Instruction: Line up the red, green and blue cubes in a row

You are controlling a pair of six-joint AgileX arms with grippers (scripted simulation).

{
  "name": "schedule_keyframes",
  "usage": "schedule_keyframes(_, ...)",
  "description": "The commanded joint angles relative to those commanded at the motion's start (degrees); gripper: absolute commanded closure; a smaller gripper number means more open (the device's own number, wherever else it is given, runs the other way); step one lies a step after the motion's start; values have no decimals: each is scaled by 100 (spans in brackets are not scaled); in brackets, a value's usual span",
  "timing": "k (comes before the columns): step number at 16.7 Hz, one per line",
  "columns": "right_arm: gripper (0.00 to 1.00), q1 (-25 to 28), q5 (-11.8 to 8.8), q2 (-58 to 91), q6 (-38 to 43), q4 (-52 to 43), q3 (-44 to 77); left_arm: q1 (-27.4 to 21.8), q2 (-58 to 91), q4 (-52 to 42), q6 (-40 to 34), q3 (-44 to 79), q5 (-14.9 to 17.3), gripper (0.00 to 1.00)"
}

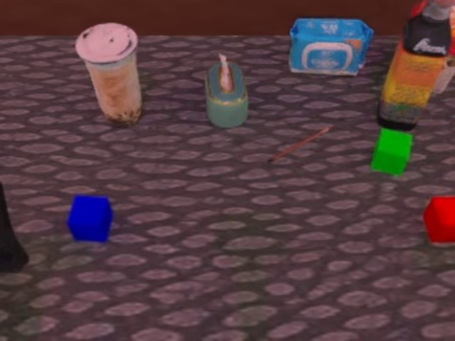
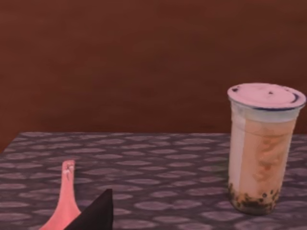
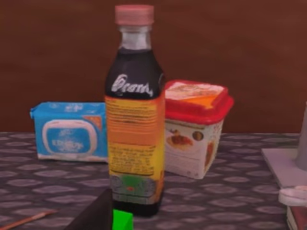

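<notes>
The blue cube (image 1: 89,218) sits on the table at the left. The green cube (image 1: 392,150) rests at the right, just in front of a dark sauce bottle (image 1: 419,64). At the right edge, partly cut off, is the red cube (image 1: 441,219). My left arm (image 1: 8,238) shows as a dark shape at the left edge, a little left of the blue cube. A dark part of my left gripper (image 2: 96,214) shows in the left wrist view. The right wrist view has a dark part of my right gripper (image 3: 93,215) beside the green cube (image 3: 122,220).
Along the back stand a bubble tea cup (image 1: 110,71), a teal tissue holder (image 1: 227,96) and a blue wipes pack (image 1: 330,46). A thin stick (image 1: 300,143) lies mid-table. A pink spoon (image 2: 67,201) and a red-lidded tub (image 3: 194,129) show in the wrist views.
</notes>
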Motion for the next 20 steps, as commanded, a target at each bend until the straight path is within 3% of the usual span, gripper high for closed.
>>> schedule_keyframes(4,0,21,-10,180,10,-125,174,0,0,0,0,0,0,0)
schedule_keyframes(8,0,92,-22,1276,64,-817,1118,0,0,0,0,0,0,0)
schedule_keyframes(20,0,367,11,8167,291,-4356,5461,0,0,0,0,0,0,0)
